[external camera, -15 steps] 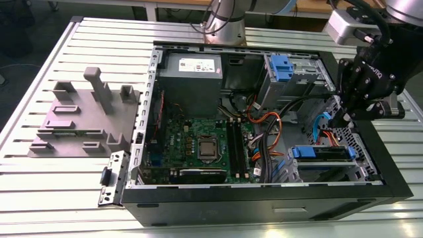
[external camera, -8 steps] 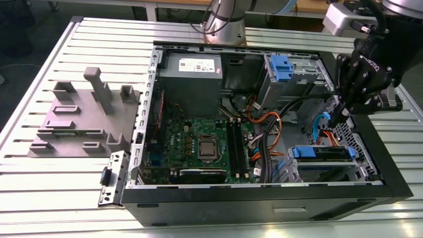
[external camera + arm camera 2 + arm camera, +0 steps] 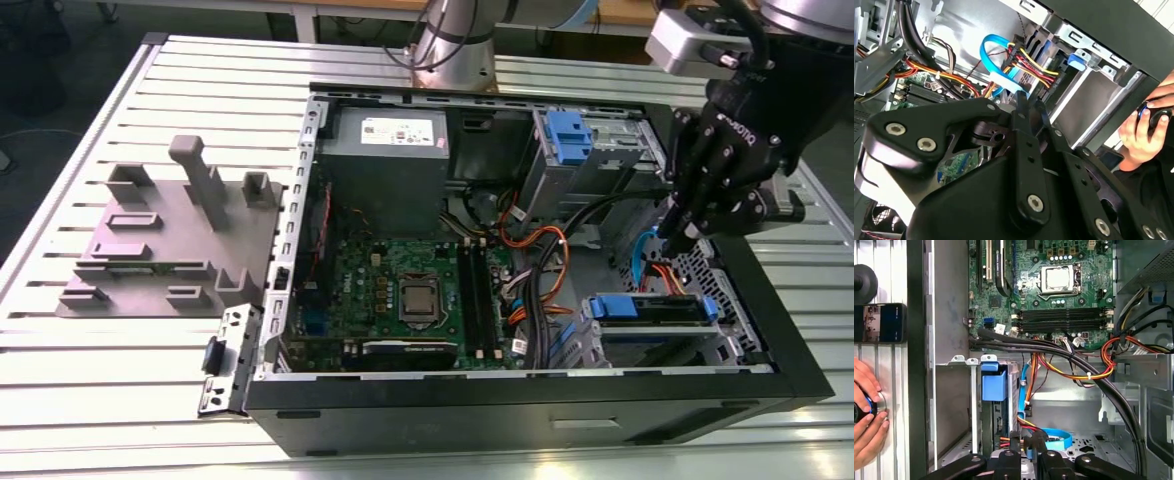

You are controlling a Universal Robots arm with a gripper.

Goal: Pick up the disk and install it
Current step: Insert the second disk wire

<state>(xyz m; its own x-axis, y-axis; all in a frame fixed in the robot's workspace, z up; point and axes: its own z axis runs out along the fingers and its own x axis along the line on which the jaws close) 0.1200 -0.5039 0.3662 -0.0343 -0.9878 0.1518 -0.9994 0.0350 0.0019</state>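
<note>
Fingers [image 3: 687, 235] slightly apart, holding nothing, hovering inside the open computer case [image 3: 534, 400] just above the disk [image 3: 650, 308] (already seated in its bay).

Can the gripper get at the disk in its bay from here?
Probably, but not cleanly. The gripper hangs close to the disk, with the blue cable and the coloured wires bunched between them.
</note>
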